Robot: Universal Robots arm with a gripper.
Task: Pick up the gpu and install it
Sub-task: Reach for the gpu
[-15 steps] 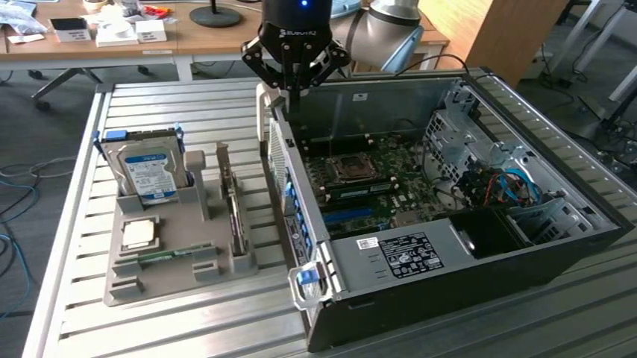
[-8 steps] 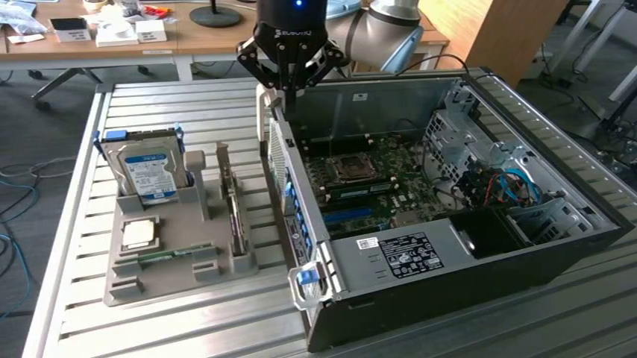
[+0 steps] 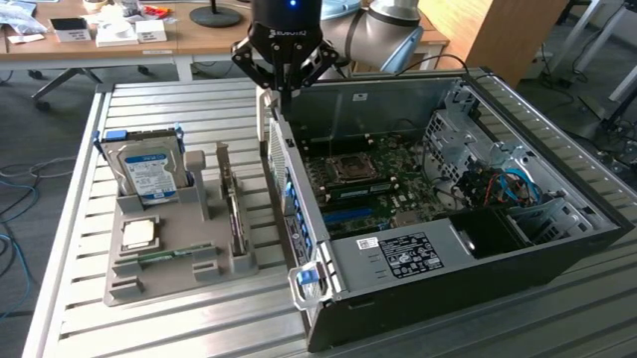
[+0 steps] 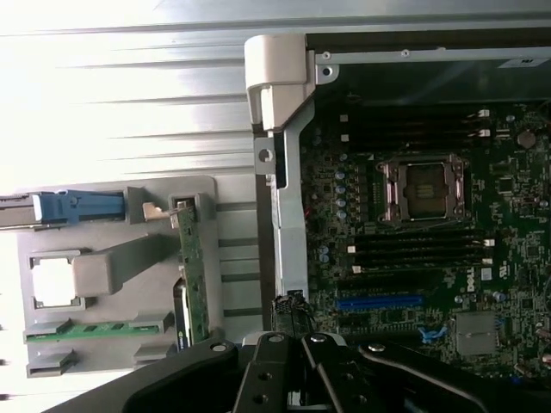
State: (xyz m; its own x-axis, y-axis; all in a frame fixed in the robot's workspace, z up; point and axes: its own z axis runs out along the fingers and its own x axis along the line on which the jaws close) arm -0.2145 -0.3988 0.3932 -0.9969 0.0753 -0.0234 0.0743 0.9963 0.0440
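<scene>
The gpu stands on its edge in a slot of the grey holder tray, its metal bracket at the far end. In the wrist view the gpu shows as a thin green-edged strip. My gripper hangs shut and holds nothing, above the left wall of the open computer case, between the tray and the motherboard. My gripper has its dark linkages in the wrist view's foreground. A blue expansion slot lies on the motherboard.
A silver hard drive with a blue-white label leans in the tray, with a processor chip and a green memory stick nearby. The case's white latch and walls rise beside the gripper. Desks with clutter stand behind the slatted table.
</scene>
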